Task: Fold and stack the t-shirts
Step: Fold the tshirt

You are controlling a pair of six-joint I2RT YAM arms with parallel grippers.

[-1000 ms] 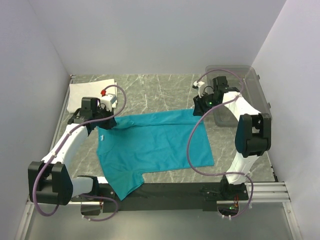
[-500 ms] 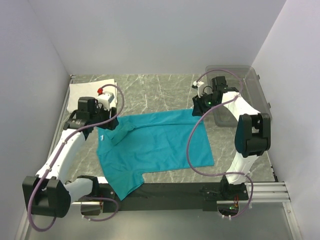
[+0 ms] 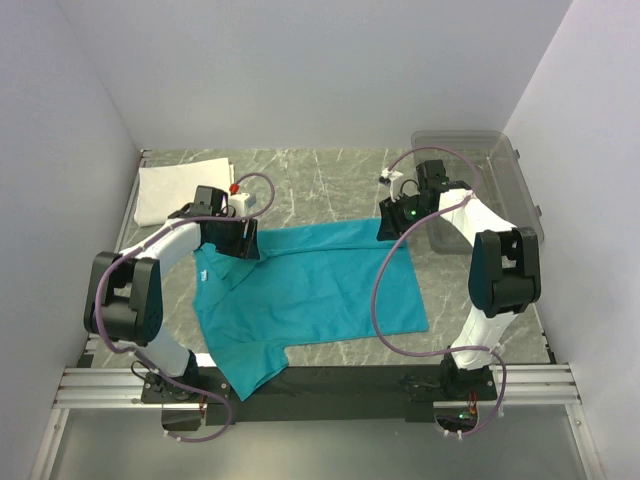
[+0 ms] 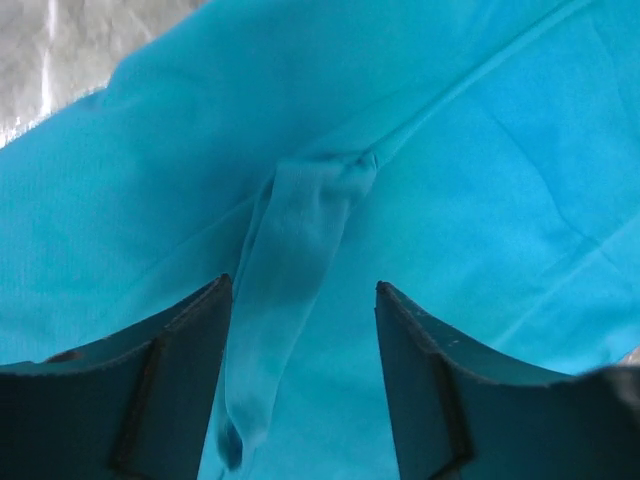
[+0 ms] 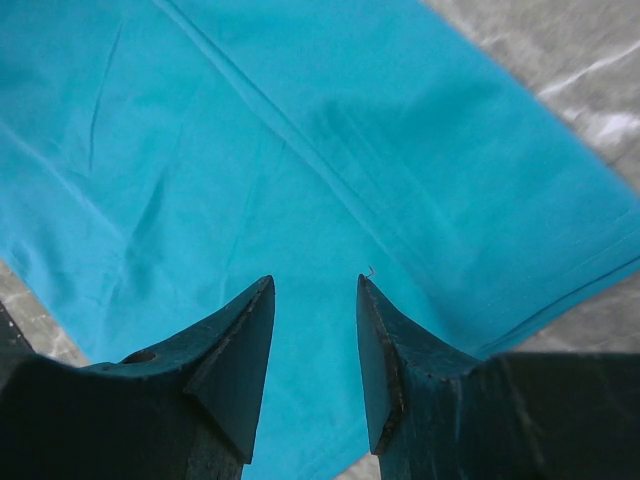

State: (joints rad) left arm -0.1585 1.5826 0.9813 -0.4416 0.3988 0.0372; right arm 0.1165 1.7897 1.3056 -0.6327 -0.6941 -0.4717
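The teal t-shirt (image 3: pixel 320 290) lies spread flat in the middle of the marble table, its upper left corner folded in. A white folded t-shirt (image 3: pixel 180 185) rests at the back left corner. My left gripper (image 3: pixel 248 246) hovers low over the teal shirt's upper left part. In the left wrist view this gripper (image 4: pixel 302 290) is open, and a raised ridge of teal fabric (image 4: pixel 300 240) runs between the jaws, nearer the left finger. My right gripper (image 3: pixel 388 228) sits over the shirt's upper right corner. In the right wrist view it (image 5: pixel 315 285) is open above flat teal cloth (image 5: pixel 250 120).
A clear plastic bin (image 3: pixel 485 175) stands at the back right, just behind the right arm. Grey walls close in the table on three sides. Bare marble (image 3: pixel 320 175) shows behind the shirt and along its right side (image 3: pixel 470 300).
My left gripper opened and let go of the shirt's left corner, then moved down and swung right over the shirt. The corner now lies folded inward. The right gripper shifted slightly left.
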